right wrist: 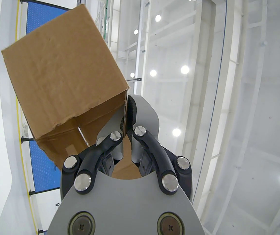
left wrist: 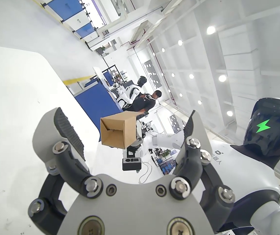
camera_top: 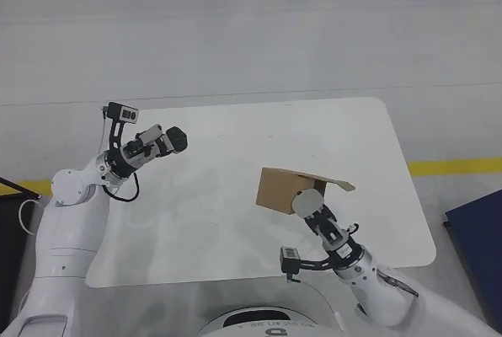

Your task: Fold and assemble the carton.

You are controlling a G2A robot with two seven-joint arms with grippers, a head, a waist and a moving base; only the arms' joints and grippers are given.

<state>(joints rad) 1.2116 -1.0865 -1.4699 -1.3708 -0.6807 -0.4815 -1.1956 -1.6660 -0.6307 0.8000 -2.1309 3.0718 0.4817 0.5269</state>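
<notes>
A brown cardboard carton [camera_top: 286, 189] is held up over the right half of the white table [camera_top: 234, 168], squared into a box shape with a flap sticking out to the right. My right gripper [camera_top: 306, 202] is shut on one wall of the carton [right wrist: 64, 74] at its open end, one finger inside and one outside [right wrist: 126, 121]. My left gripper [camera_top: 173, 139] hangs over the table's far left part, apart from the carton. Its fingers [left wrist: 67, 130] stand wide open with nothing between them [left wrist: 125, 128]. From there the carton [left wrist: 116, 130] shows its folded end.
The white table has rounded corners and its right edge [camera_top: 415, 202] lies well clear of the carton. A yellow floor line [camera_top: 461, 166] runs past the table. A dark blue panel [camera_top: 495, 244] stands off the table's right side.
</notes>
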